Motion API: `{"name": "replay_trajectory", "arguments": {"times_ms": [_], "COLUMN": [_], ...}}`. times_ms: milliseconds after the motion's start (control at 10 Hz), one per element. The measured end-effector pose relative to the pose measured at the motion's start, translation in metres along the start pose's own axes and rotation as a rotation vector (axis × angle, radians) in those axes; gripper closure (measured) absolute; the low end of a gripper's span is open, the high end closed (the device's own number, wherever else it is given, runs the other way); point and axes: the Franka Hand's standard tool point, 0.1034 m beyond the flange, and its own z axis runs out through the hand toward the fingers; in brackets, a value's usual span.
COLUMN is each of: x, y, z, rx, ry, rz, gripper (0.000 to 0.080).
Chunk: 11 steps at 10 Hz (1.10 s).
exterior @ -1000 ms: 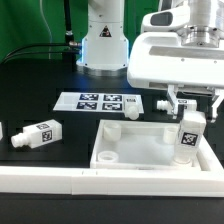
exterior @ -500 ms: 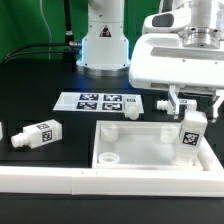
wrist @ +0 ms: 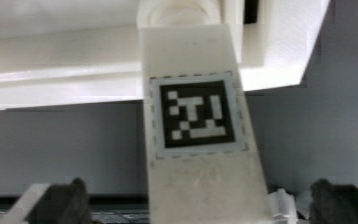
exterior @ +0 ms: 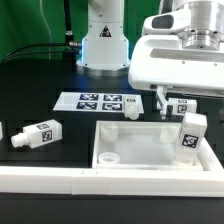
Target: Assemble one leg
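Released, my claw hangs open over the upright leg, touching nothing. That leg stands on the tabletop at its corner on the exterior view's right, with its tag facing the camera. Another leg lies on the black surface toward the exterior view's left, near the marker board.

From my wrist, the leg fills the middle, and my fingers sit spread clear of its sides.
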Motion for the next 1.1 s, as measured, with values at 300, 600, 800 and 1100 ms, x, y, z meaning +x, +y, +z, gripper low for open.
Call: {"name": "replay_trajectory", "arguments": {"times_ms": [300, 600, 800, 1100], "x": [-0.003, 0.010, 0.015, 0.016], "y": [0.001, 0.003, 0.006, 0.004], "z": [0.002, -0.001, -0.003, -0.010], "rx": [0.000, 0.018, 0.035, 0.042], "ry": [-0.055, -0.212, -0.395, -0.640], "rz": [0.010, 0.076, 0.127, 0.174], "gripper": [0.0151, 0.0151, 0.0151, 0.0151]}}
